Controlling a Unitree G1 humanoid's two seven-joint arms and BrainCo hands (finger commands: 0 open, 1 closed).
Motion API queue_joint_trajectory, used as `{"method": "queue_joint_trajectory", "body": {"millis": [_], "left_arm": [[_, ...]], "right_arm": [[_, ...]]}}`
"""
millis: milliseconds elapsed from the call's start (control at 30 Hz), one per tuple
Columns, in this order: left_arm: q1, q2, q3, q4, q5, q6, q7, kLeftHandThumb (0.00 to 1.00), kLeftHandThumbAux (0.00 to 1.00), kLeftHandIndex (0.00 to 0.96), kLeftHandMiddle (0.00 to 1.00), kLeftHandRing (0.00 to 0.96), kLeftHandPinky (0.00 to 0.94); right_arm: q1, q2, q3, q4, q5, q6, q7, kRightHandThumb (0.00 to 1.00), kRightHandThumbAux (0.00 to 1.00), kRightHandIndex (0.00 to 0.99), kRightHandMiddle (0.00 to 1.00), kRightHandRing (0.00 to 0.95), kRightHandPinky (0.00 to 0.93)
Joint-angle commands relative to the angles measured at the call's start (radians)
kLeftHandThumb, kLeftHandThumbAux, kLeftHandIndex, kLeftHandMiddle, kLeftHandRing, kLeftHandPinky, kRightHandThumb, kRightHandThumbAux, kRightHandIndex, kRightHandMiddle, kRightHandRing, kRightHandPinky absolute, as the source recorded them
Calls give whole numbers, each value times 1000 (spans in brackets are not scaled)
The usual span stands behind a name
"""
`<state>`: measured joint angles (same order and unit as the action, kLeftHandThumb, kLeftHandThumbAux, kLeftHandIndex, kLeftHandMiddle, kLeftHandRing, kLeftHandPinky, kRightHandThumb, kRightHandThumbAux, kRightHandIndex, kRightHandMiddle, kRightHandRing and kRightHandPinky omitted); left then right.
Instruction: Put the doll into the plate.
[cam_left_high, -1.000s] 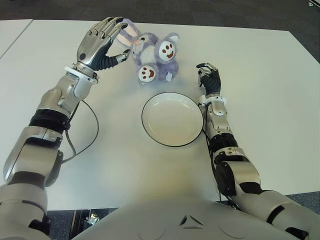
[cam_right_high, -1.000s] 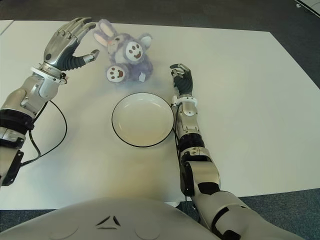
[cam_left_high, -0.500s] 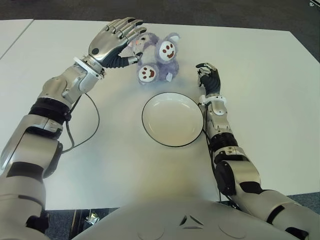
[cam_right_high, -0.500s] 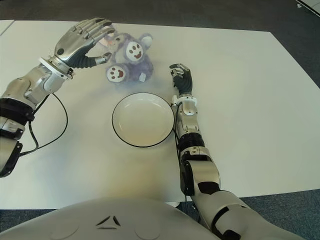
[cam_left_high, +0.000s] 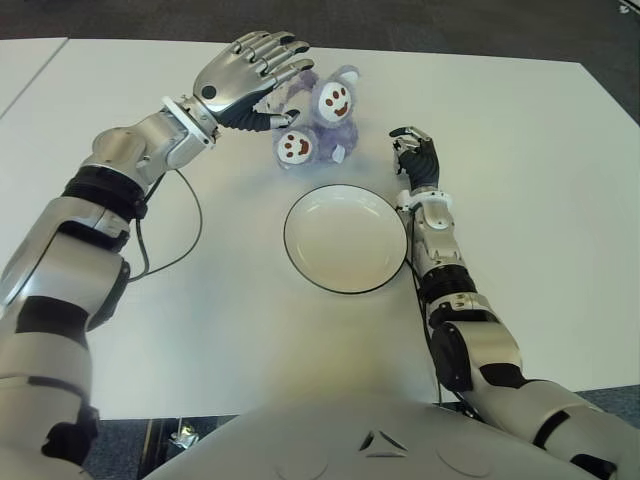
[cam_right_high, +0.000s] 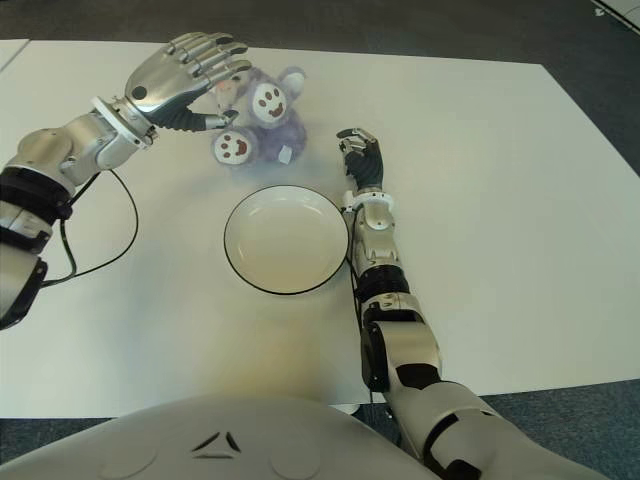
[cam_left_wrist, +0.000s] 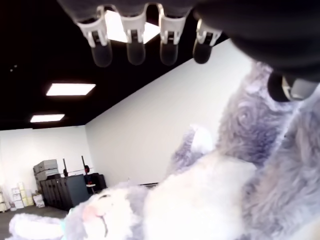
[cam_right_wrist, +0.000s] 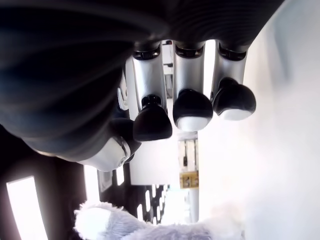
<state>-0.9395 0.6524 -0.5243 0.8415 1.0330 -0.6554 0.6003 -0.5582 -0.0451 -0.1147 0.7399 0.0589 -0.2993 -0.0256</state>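
The plate (cam_left_high: 345, 238) is sitting on the table (cam_left_high: 540, 180), near its middle. The doll (cam_left_high: 318, 120) is lying behind the plate, a little to its left and just apart from its rim. The left hand (cam_left_high: 247, 75) is hovering over the doll's left side, well left of and behind the plate. The right hand (cam_left_high: 414, 152) is showing just beyond the plate's right rim, right of the doll. A cable (cam_left_high: 178, 250) is looping on the table left of the plate.

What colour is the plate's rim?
Black, around a white plate; clearest in the left eye view.
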Motion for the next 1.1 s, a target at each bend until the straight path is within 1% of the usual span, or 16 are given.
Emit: {"method": "queue_joint_trajectory", "body": {"millis": [33, 133, 200, 533, 633, 800, 900, 1100], "left_arm": [[-75, -7, -87, 76, 95, -11, 72, 424, 172, 0, 0, 0, 0], [-110, -7, -133, 107, 137, -13, 117, 411, 170, 0, 0, 0, 0], [-130, -7, -161, 123, 158, -12, 130, 405, 168, 0, 0, 0, 0], [-215, -21, -270, 210, 219, -20, 139, 392, 158, 0, 0, 0, 0], [-226, -24, -287, 223, 220, -19, 141, 395, 155, 0, 0, 0, 0], [-255, -33, -313, 252, 216, -22, 101, 411, 143, 0, 0, 0, 0], [-264, -40, -312, 270, 199, -26, 63, 426, 134, 0, 0, 0, 0], [-267, -59, -298, 301, 161, -27, 19, 442, 125, 0, 0, 0, 0]], "right_arm": [[50, 4, 5, 16, -8, 47, -3, 705, 720, 440, 873, 875, 859], [52, 4, 6, 10, -8, 56, -5, 706, 720, 440, 871, 874, 857], [56, 5, 8, 2, -8, 62, -7, 706, 720, 440, 870, 873, 858], [68, 4, 17, -26, -16, 85, -20, 705, 720, 440, 862, 868, 852], [69, 4, 18, -29, -18, 88, -22, 705, 720, 440, 863, 868, 852], [71, 4, 21, -36, -27, 94, -31, 705, 721, 440, 867, 870, 853], [75, 4, 22, -48, -27, 109, -34, 704, 721, 440, 869, 871, 856], [79, 5, 24, -64, -29, 124, -42, 705, 721, 440, 872, 872, 862]]}}
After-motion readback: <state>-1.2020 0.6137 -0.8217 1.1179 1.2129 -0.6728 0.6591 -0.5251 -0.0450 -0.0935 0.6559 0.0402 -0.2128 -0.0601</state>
